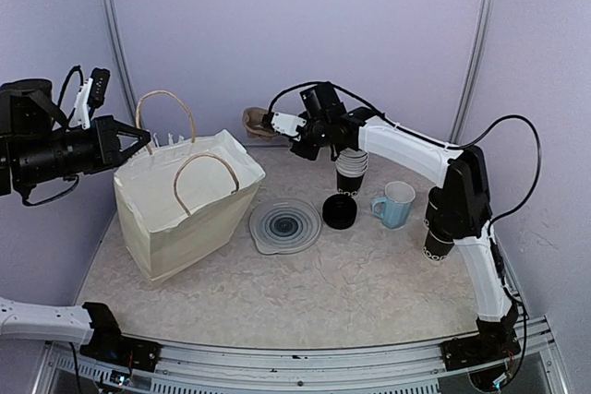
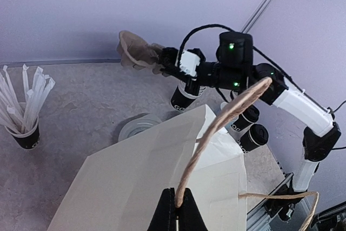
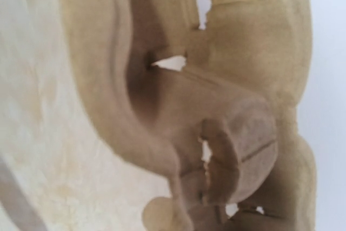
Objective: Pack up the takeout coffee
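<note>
The takeout coffee (image 1: 340, 211), a black lidded cup, stands on the table right of a grey plate. My right gripper (image 1: 270, 124) is well above and behind it, shut on the edge of a brown pulp cup carrier (image 1: 254, 121), held in the air near the back wall. That carrier (image 3: 178, 96) fills the right wrist view and hides the fingers. From the left wrist I see the carrier (image 2: 138, 52) and the right gripper (image 2: 164, 60). My left gripper (image 2: 177, 201) is shut on the twine handle (image 2: 216, 128) of the cream paper bag (image 1: 185, 200), holding it up.
A stack of black cups (image 1: 351, 173) stands under the right forearm. A light blue mug (image 1: 395, 205) is to its right, and another black lettered cup (image 1: 436, 246) stands by the right arm. The grey plate (image 1: 284, 225) lies beside the bag. A black cup of white sticks (image 2: 24, 133) stands behind the bag.
</note>
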`<action>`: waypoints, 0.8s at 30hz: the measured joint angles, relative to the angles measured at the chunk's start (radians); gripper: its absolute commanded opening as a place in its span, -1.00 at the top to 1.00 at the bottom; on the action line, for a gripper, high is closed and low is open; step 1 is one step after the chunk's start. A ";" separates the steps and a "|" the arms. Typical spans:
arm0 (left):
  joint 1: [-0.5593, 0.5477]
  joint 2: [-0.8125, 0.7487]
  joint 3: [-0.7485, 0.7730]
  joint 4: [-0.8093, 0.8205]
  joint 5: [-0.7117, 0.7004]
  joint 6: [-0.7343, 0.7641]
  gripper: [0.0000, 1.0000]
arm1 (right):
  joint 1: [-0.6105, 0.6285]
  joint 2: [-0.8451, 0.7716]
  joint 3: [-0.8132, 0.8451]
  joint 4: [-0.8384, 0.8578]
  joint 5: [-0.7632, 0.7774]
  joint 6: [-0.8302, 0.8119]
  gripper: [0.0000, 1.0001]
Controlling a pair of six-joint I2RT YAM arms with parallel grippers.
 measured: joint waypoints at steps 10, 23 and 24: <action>0.000 0.011 -0.082 0.061 0.190 0.029 1.00 | -0.005 -0.571 -0.428 -0.044 -0.202 0.058 1.00; -0.072 0.106 -0.151 0.257 0.521 0.056 1.00 | -0.092 -1.127 -1.101 -0.239 -0.391 -0.058 1.00; -0.072 0.109 -0.151 0.259 0.526 0.057 1.00 | -0.094 -1.150 -1.146 -0.267 -0.404 -0.077 1.00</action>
